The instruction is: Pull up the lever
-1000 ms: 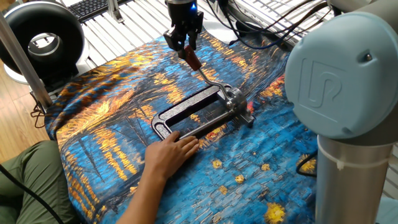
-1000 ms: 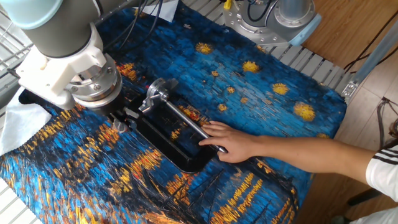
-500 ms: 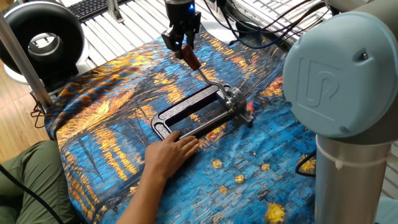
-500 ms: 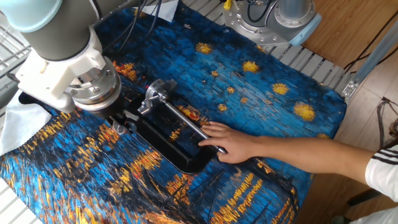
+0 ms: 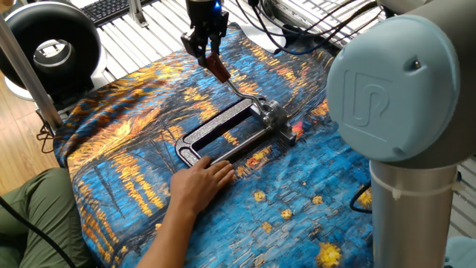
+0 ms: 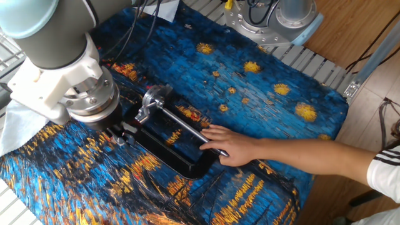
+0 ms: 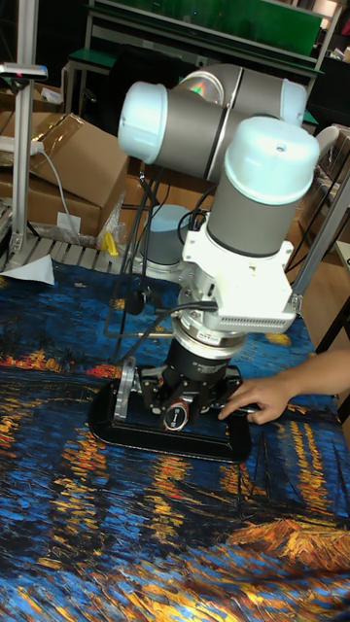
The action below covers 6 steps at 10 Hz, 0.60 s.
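The lever [image 5: 222, 70] is a thin silver arm with a dark red knob, rising at a slant from the silver hinge [image 5: 271, 117] of the black clamp frame [image 5: 217, 132]. My gripper [image 5: 210, 58] comes down from above and is shut on the red knob. In the other fixed view my wrist [image 6: 87, 100] hides the fingers and the knob, while the frame [image 6: 181, 159] lies just beside it. The tall fixed view has the gripper body [image 7: 185, 403] standing over the frame [image 7: 156, 437].
A person's hand [image 5: 199, 184] presses on the frame's near end, also seen as the hand [image 6: 232, 147]. The table wears a blue and orange painted cloth [image 5: 134, 126]. A black ring-shaped device [image 5: 50, 46] and cables [image 5: 305, 30] lie at the back. My large elbow joint [image 5: 394, 89] fills the right foreground.
My gripper has moved left and slightly away while holding the knob, so the lever leans slightly further left. The frame has slid a little to the left under the hand.
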Tool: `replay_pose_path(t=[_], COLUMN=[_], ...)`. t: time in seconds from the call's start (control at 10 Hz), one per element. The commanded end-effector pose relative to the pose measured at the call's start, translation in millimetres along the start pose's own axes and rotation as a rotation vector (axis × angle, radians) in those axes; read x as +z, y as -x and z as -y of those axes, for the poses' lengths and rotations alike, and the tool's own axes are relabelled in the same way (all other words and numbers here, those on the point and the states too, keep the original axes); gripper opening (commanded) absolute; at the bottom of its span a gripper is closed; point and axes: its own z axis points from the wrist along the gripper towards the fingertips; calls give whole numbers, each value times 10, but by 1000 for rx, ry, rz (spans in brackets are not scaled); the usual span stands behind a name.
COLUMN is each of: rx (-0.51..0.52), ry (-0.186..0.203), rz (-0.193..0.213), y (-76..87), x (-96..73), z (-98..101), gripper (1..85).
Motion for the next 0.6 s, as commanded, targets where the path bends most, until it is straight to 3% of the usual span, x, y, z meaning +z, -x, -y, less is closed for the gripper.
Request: replay_pose_path(t=[0.0,0.3,0.5], rx=[-10,-47,-32], ry=[3,-5,-36], rz=[20,24,12], y=[63,-10,-121], x=[-63,-132,-204], z=[-37,-39,11], gripper=[457,563,543])
